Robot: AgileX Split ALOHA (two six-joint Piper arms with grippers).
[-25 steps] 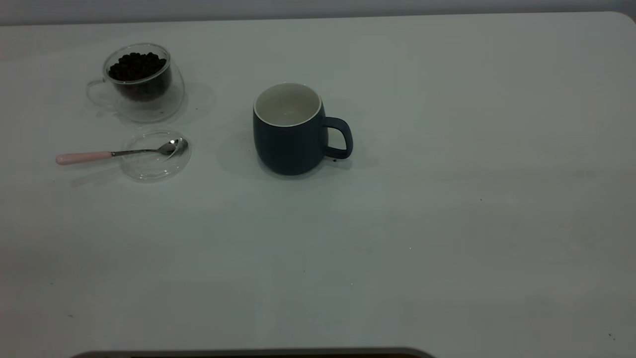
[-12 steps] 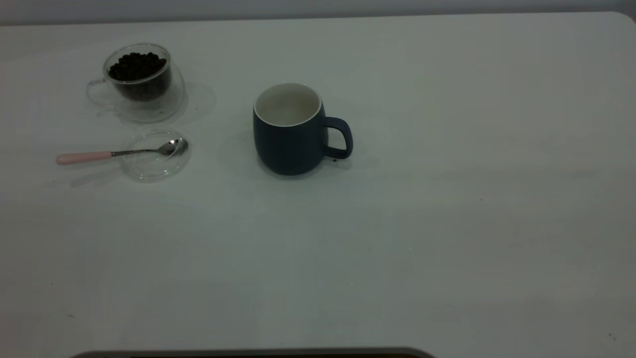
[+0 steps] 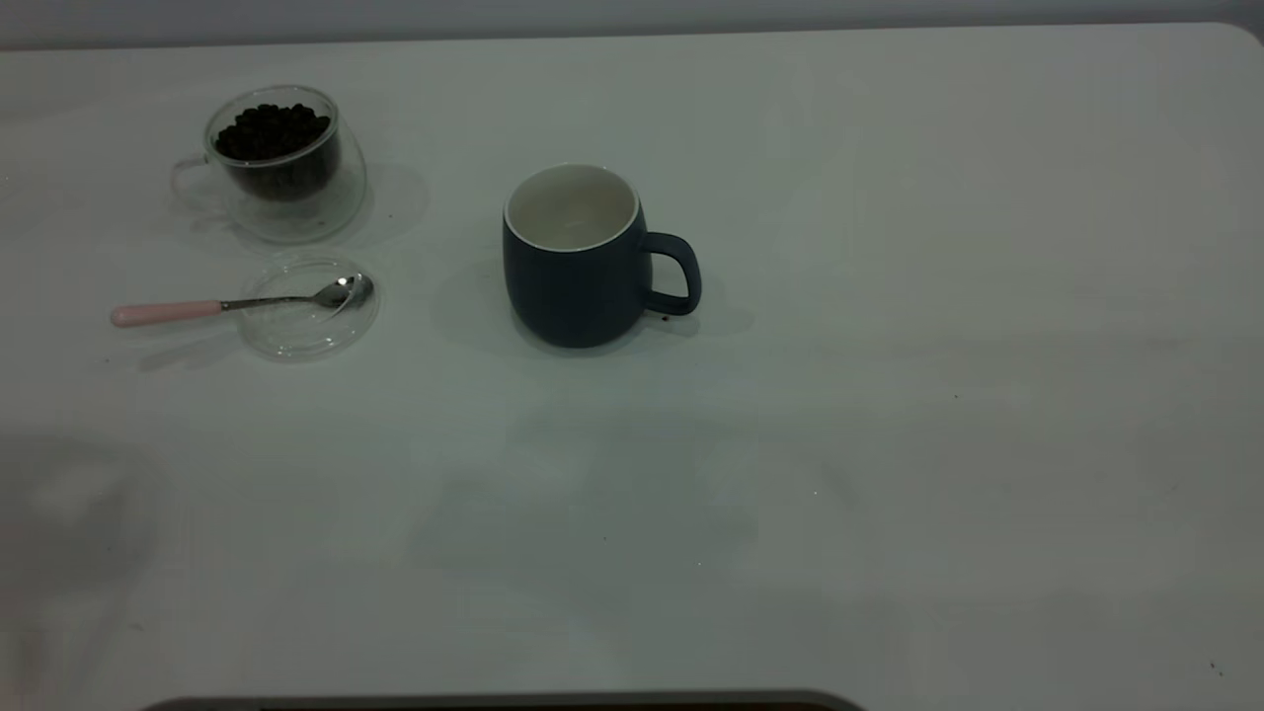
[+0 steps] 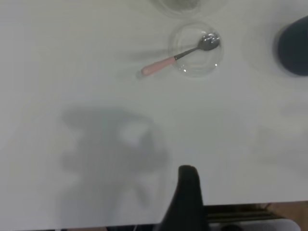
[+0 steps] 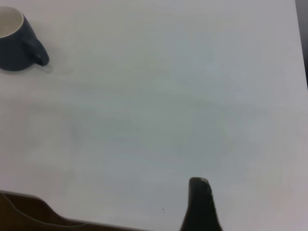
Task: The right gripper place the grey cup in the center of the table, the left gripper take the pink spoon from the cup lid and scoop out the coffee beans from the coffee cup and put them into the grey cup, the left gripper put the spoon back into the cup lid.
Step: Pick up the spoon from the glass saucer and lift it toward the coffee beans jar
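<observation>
Blue-grey, the grey cup (image 3: pixel 576 259) stands upright mid-counter (image 3: pixel 889 444), right of the coffee cup (image 3: pixel 281 163) holding coffee beans (image 3: pixel 273 130) and the pink spoon (image 3: pixel 237 304) resting in the cup lid (image 3: pixel 308 306); whether either end effector is apart: cannot tell.

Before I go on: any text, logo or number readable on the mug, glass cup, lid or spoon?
None: no readable text in any view.
Dark blue-grey matte mug: plain, no print.
Clear double-walled glass cup of coffee beans: no marking.
Round clear glass lid: no marking.
Pink-handled metal teaspoon: no stamp visible.
White tabletop: only tiny dark specks.
</observation>
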